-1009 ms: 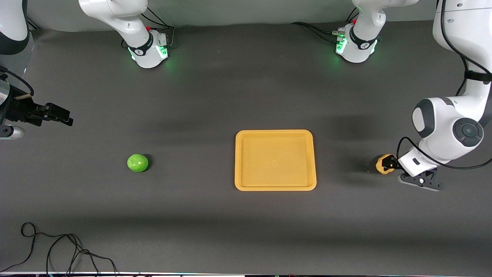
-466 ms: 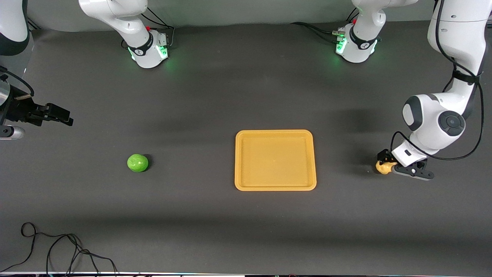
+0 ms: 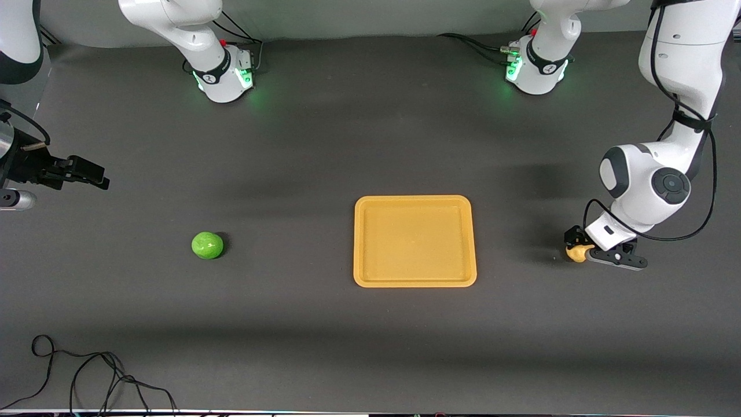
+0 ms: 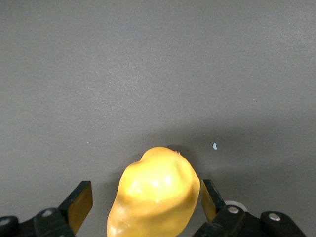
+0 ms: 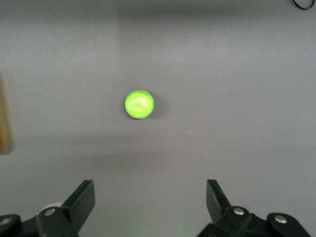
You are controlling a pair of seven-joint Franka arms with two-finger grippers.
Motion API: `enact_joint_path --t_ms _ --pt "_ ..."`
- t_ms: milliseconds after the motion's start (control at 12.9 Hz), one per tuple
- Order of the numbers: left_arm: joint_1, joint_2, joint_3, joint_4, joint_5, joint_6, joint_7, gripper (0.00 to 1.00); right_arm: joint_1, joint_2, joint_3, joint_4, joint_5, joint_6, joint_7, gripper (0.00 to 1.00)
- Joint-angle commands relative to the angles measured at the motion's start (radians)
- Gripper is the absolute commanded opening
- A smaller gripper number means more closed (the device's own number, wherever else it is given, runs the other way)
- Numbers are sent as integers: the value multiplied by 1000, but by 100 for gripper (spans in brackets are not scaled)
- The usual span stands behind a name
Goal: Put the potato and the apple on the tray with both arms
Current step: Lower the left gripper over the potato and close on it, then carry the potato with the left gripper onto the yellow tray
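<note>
My left gripper (image 3: 578,248) is starting to close on potato (image 4: 154,197); I'd lift clear before swinging to tray (image 3: 414,281). Right gripper (image 5: 148,202) waits open above apple (image 5: 139,104).

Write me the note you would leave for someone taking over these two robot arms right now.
Left gripper: low over the table at the left arm's end, fingers around the lumpy yellow-tan potato, with gaps showing; grip unconfirmed.
Right gripper: open, waiting in the air at the right arm's end.
Glossy green apple: on the table, untouched.
Flat orange-yellow plastic tray: mid-table, holds nothing.
Done: nothing placed.
Left: both go on the tray.
</note>
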Motion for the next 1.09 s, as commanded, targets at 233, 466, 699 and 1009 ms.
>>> enact_joint_path --t_ms 233,466,699,1009 --pt "-7 22 -3 -10 -60 40 16 60 5 -4 -3 -3 -2 0 15 100" --pt "-15 22 -4 -10 -63 33 8 43 5 -3 -3 -3 -2 1 15 100" --pt "-28 -20 -56 -4 -64 -28 -132 42 5 -3 -3 -3 -2 1 15 100" --pt "-189 -75 -104 77 -60 -214 -459 42 5 -3 -3 -3 -2 1 13 100"
